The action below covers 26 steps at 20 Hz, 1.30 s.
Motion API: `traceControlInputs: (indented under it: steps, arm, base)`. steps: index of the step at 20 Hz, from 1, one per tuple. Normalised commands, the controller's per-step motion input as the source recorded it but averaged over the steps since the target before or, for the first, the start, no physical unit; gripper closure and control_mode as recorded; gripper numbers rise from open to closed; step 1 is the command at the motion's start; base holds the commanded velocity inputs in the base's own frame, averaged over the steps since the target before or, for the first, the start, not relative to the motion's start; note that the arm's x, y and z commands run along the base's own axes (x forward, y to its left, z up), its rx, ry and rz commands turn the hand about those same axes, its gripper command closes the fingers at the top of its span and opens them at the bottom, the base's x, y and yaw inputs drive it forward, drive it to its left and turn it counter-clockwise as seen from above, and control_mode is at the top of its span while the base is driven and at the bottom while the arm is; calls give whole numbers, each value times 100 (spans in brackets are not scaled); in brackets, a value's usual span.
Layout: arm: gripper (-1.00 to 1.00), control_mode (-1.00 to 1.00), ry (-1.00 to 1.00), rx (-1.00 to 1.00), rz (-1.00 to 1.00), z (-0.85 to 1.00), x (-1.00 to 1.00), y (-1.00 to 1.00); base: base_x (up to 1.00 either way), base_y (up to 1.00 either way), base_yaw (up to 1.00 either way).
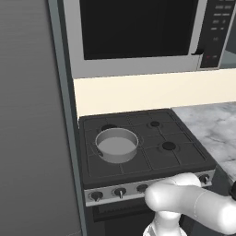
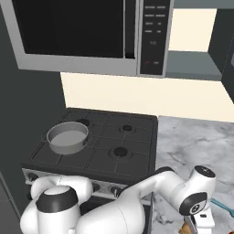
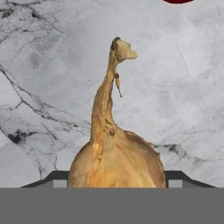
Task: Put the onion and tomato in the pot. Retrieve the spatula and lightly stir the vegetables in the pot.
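Hand view, nearest first: gripper (image 3: 117,183) w/ its two dark finger tips (image 3: 56,179) flanking the onion (image 3: 116,157), one tip each side of the bulb. Whether tips actually touch the skin or the claw is clamped on it: can't tell. Onion sits on the marble counter (image 3: 43,65), thin stem pointing away from the hand. Beyond the stem, at the far edge of that view, a sliver of the red tomato (image 3: 177,1), well apart from the onion.

Right base view adds what the hand cam lacks: the arm bent low over the counter at lower right, a bit of onion brown (image 2: 187,227) under the wrist, and a teal spatula (image 2: 224,204) at the picture's right edge, lying on the marble near the hand. Farther back-left, the pot (image 2: 67,137) on the stove's (image 2: 119,132) front-left burner; microwave (image 2: 87,34) above.

Left base view: the pot (image 1: 116,144) from above, pale inside, nothing in it. Stove (image 1: 152,138) w/ marble counter (image 1: 216,129) to its right, microwave (image 1: 138,32) overhead.

Count: 1 onion, 1 tomato, 1 spatula, 1 pot, 4 burners.
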Motion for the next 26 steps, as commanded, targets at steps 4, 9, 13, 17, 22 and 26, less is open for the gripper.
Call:
traceControlInputs:
  steps: [4, 9, 13, 17, 22, 26]
  arm:
    - [100, -100, 0, 0, 0, -2, 0, 0]
    - [100, -100, -22, -5, 4, 43, -13, 43]
    - [100, -100, -27, -4, 19, 74, 4, 84]
    - [100, -100, -17, -3, 28, 70, 46, 91]
    - [100, -100, -8, -2, 39, 62, 72, 92]
    - [100, -100, -5, -4, 46, 54, 81, 100]
  base:
    - [0, 0, 0]
    - [0, 0, 0]
    - [0, 0, 0]
    - [0, 0, 0]
    - [0, 0, 0]
    - [0, 0, 0]
